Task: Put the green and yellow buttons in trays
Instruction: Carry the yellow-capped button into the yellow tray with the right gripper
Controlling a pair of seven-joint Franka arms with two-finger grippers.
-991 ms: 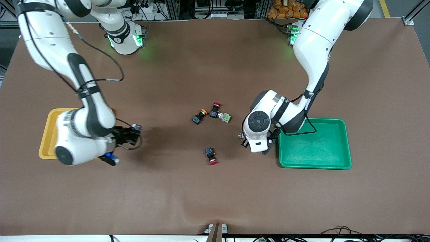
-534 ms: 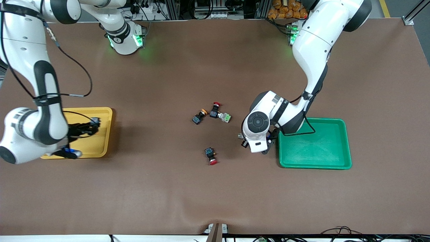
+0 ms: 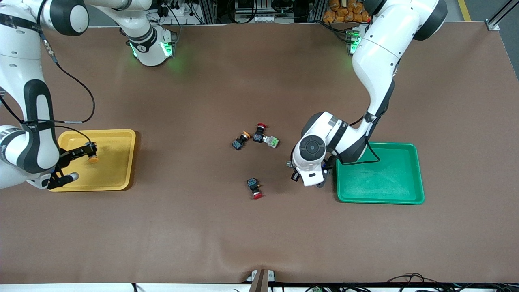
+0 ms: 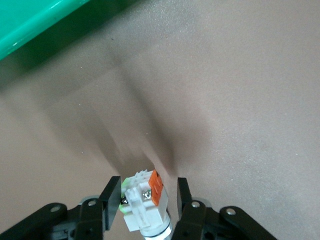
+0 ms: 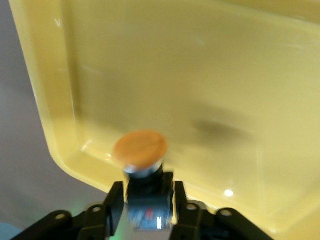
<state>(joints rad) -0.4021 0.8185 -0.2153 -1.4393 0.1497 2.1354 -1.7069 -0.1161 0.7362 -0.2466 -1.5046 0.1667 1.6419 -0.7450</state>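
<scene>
My right hand (image 5: 145, 200) was clamped on a yellow-capped button (image 5: 141, 150), holding it over the middle of the yellow tray (image 3: 121, 136). Its long axis ran along my fingers, cap pointing out over the tray floor. Released there, it would have landed well inside the tray.

My left hand (image 4: 145, 200) gripped a white-grey green button (image 4: 145, 205) over bare surface (image 4: 225, 100) just beside the green tray (image 3: 417, 170), terminal end pointing away from the wrist. Letting go there would have missed the tray entirely.
</scene>
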